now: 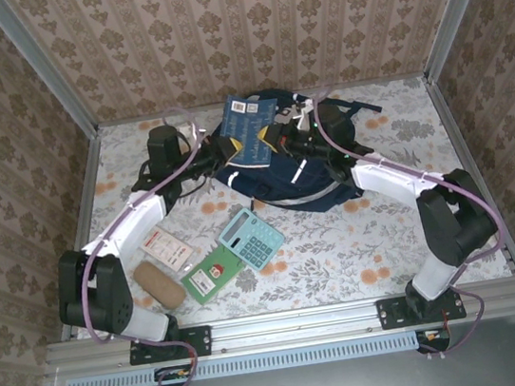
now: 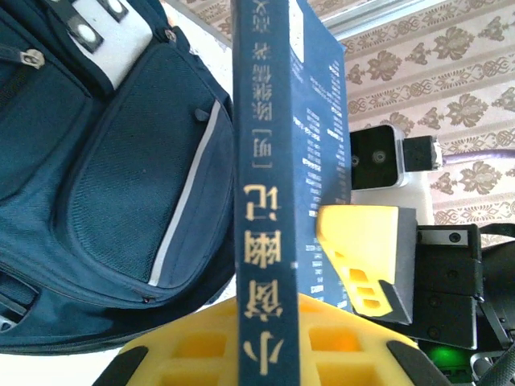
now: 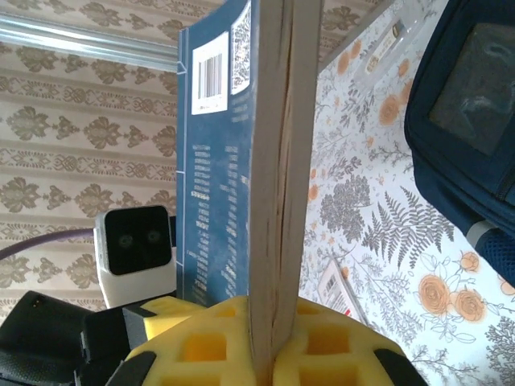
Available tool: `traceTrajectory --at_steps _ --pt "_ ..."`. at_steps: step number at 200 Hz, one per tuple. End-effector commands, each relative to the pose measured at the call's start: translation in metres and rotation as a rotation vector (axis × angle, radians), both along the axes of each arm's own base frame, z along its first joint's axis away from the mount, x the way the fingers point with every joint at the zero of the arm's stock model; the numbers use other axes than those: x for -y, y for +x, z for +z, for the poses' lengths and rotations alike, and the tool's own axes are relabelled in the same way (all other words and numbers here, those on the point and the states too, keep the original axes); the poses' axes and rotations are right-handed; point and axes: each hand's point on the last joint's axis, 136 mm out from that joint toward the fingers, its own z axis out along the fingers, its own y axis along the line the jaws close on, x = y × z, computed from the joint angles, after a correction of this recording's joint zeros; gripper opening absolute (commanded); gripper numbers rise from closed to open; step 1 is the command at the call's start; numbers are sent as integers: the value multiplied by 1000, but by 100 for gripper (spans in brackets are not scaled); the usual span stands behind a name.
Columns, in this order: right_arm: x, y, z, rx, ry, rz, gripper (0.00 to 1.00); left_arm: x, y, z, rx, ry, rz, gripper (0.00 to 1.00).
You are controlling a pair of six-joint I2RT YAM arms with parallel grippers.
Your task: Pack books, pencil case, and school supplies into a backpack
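A dark blue book [image 1: 250,125] is held flat above the navy backpack [image 1: 306,182] at the back middle of the table. My left gripper [image 1: 229,150] is shut on its spine side, where gold characters run down the spine [image 2: 273,201]. My right gripper [image 1: 283,141] is shut on its page edge [image 3: 278,201]. In the left wrist view the backpack [image 2: 105,177] lies to the left. A light blue calculator [image 1: 251,237], a small green book [image 1: 212,278], a tan pencil case [image 1: 158,284] and a white card [image 1: 167,252] lie on the table near the left arm.
The floral table [image 1: 416,228] is walled by patterned panels on three sides, with a metal rail [image 1: 295,320] at the near edge. The white card [image 3: 342,289] lies on the cloth below the book. The other wrist's camera [image 3: 137,241] sits close on the book's far side.
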Motion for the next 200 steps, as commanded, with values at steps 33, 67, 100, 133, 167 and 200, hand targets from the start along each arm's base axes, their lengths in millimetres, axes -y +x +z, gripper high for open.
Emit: traceTrajectory --at_steps 33,67,100,133,167,200 --pt "60 -21 15 47 -108 -135 0 24 5 1 67 144 -47 52" --pt "131 -45 13 35 -260 -336 0 48 7 -19 72 279 -79 56" --pt "191 -71 5 -24 -411 -512 0 83 3 -40 118 432 -155 51" --pt "235 -95 -4 -86 -518 -635 0 126 -2 -65 167 543 -262 43" --pt "269 -115 -12 -153 -610 -722 0 169 -7 -84 195 567 -346 40" --pt "290 -123 -12 -170 -626 -780 0 203 -15 -109 205 595 -425 41"
